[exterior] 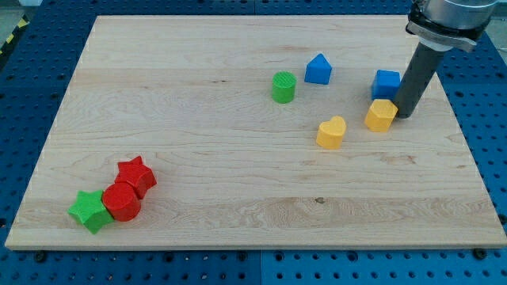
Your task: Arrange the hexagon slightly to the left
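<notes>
Camera view: wooden surface [238,198], my tip [405,116] down at about 2 o'clock on it. The end effector is just a plain rod, nothing to open or close, holding nothing. The tip sits just at 3 o'clock of the yellow hexagon [381,115], touching or nearly so, which looks like the right side to shove it leftward. Blue cube [386,83] is just at 12 o'clock of the hexagon, close to the rod. Yellow heart [332,132] lies near at 8 o'clock of the hexagon, so a long push could bump it. Blue house-shaped block [318,69] and green cylinder [283,86] sit further toward 10 o'clock. At 8 o'clock on the surface, a cluster: red star [136,174], red cylinder [121,201], green star [89,210], well apart, irrelevant.
</notes>
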Available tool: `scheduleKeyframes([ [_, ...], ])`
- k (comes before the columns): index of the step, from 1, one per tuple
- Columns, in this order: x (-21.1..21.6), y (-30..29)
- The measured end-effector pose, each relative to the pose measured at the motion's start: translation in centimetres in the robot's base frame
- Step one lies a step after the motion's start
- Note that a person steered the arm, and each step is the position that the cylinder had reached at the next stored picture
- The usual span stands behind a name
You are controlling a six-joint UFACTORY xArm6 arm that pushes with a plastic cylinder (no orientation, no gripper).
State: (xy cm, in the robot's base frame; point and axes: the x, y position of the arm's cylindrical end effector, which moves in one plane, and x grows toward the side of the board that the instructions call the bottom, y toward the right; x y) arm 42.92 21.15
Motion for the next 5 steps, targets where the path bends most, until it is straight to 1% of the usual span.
scheduleKeyframes([
  [1, 0.0, 1.1],
  [2, 1.5, 6.3],
  [3, 8.2, 7.0],
  [4, 15.0, 5.2],
  [5, 18.8, 1.6],
])
